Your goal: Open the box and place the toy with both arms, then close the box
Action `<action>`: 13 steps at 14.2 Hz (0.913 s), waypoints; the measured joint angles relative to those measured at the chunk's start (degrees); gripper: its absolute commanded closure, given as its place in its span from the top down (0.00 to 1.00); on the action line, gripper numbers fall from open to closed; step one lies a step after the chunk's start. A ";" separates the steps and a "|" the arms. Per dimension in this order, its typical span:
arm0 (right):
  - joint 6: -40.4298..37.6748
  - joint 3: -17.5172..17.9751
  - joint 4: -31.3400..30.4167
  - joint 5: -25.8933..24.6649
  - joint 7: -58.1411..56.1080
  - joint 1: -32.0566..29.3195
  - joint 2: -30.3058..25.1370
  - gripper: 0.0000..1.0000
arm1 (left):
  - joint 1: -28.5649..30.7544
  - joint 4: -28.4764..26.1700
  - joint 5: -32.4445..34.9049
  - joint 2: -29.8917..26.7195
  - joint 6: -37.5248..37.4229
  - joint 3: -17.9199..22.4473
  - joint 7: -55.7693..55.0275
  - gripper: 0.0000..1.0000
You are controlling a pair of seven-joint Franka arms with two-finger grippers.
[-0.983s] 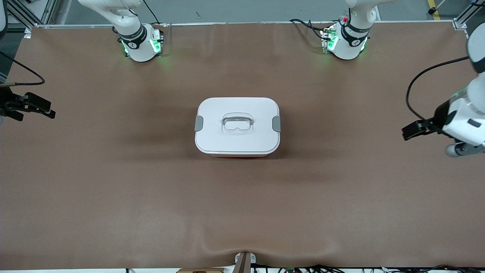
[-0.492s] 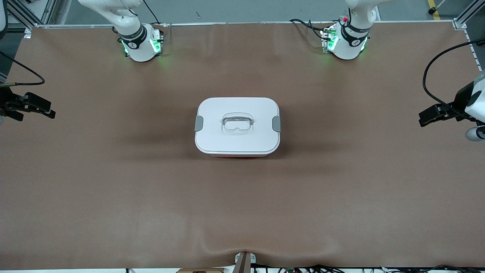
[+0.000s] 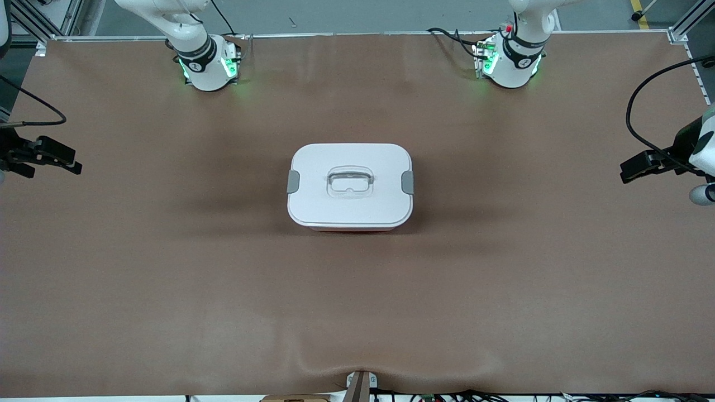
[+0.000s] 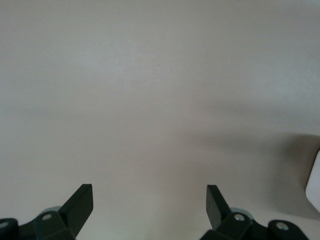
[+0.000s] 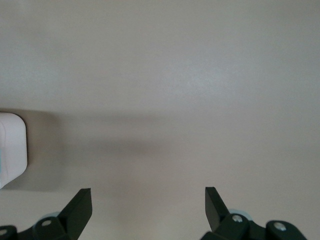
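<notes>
The box (image 3: 350, 187) stands in the middle of the brown table with its white lid on, a grey clip (image 3: 293, 182) at each short end and a clear handle (image 3: 349, 182) in the centre. A corner of the box shows in the left wrist view (image 4: 315, 182) and in the right wrist view (image 5: 11, 150). The toy is out of view. My left gripper (image 3: 627, 169) (image 4: 149, 197) hangs open over the left arm's end of the table, far from the box. My right gripper (image 3: 74, 161) (image 5: 148, 197) waits open over the right arm's end, nothing between its fingers.
Both arm bases (image 3: 209, 64) (image 3: 511, 61) stand with green lights along the table edge farthest from the front camera. A black cable (image 3: 637, 111) loops from the left arm. The table cover bulges at a small bracket (image 3: 360, 382) on the nearest edge.
The left arm has drawn back from the box toward its own end of the table and risen slightly. The right arm and the box have not moved.
</notes>
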 measured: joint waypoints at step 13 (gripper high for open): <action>-0.01 -0.05 0.38 0.00 0.00 0.00 0.00 1.00 | -0.02 0.04 -2.08 -2.12 -0.62 -0.72 0.05 1.00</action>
